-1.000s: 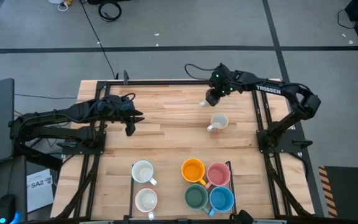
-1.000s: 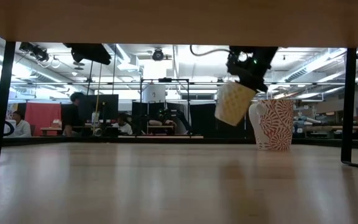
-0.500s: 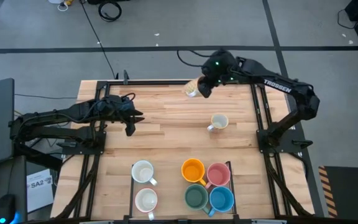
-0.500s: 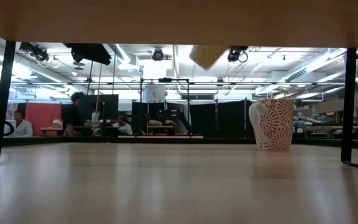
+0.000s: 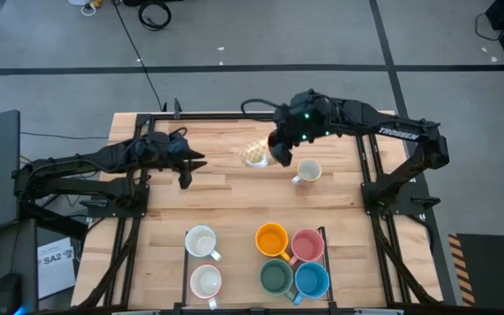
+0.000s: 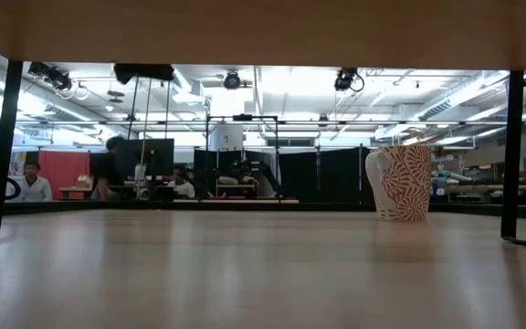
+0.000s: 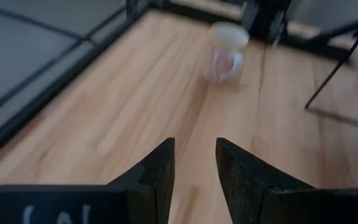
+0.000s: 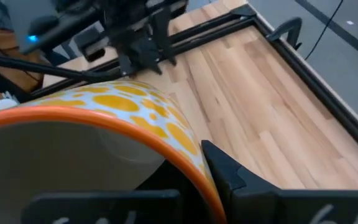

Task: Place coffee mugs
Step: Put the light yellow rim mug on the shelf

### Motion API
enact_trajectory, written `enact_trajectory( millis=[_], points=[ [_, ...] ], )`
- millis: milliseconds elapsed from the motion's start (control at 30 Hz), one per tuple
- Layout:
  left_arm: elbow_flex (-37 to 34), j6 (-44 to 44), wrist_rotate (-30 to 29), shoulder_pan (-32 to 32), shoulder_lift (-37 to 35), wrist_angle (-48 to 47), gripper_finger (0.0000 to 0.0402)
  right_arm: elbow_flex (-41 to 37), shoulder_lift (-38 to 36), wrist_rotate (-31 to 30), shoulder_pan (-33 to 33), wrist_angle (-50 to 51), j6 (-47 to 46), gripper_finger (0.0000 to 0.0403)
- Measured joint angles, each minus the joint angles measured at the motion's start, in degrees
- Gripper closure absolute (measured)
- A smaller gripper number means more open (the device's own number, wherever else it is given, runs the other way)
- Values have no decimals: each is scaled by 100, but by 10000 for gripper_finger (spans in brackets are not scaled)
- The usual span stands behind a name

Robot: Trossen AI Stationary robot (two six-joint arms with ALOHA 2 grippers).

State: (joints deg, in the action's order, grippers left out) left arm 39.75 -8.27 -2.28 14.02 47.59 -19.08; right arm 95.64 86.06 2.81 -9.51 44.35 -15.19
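My right gripper [image 5: 274,150] is over the table's far middle, shut on a cream mug with yellow dots and an orange rim [image 5: 255,154], which fills the right wrist view [image 8: 123,118]. A white mug with a red pattern [image 5: 307,171] stands on its base on the table to the right of it, and also shows in the low view [image 6: 398,183] and the left wrist view [image 7: 225,53]. My left gripper [image 5: 191,164] hovers open at the left [image 7: 194,165], holding nothing. The other mugs sit in trays at the near edge. My right gripper holds the dotted mug by its wall at the orange rim [image 8: 188,165]. One finger [image 8: 229,171] lies on the outside; the other is inside the mug. The mug is lifted clear of the table and tilted, its mouth toward the wrist camera.
Two white mugs [image 5: 201,241] [image 5: 206,282] sit in a tray near the front edge. Beside them are orange [image 5: 272,240], pink [image 5: 307,246], green [image 5: 276,277] and blue [image 5: 311,280] mugs. Bare wood lies between the arms. People and desks show beyond the table.
My right gripper has lifted the dotted mug from beside the red-patterned mug, up out of the low view. It has carried the mug toward the table's left, first by the far edge, then back toward the middle. The red-patterned mug has stayed in place.
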Motion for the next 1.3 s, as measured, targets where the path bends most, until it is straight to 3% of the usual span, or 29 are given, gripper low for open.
enact_trajectory(
  millis=[233,533,733,1000,1300],
  points=[
    [2,-4,36,0,0,1583,278,0,125,-356,209,67,-32,372],
    [2,-3,1015,-227,0,2960,278,-4,416,-246,123,84,-624,372],
    [4,0,1026,-618,0,3094,278,-4,483,264,252,-60,-1055,372],
    [4,2,1001,-688,0,3072,278,-4,470,781,881,-854,-1272,372],
    [4,10,988,-686,0,2940,278,-4,470,739,1602,-853,-1311,372]
  ],
)
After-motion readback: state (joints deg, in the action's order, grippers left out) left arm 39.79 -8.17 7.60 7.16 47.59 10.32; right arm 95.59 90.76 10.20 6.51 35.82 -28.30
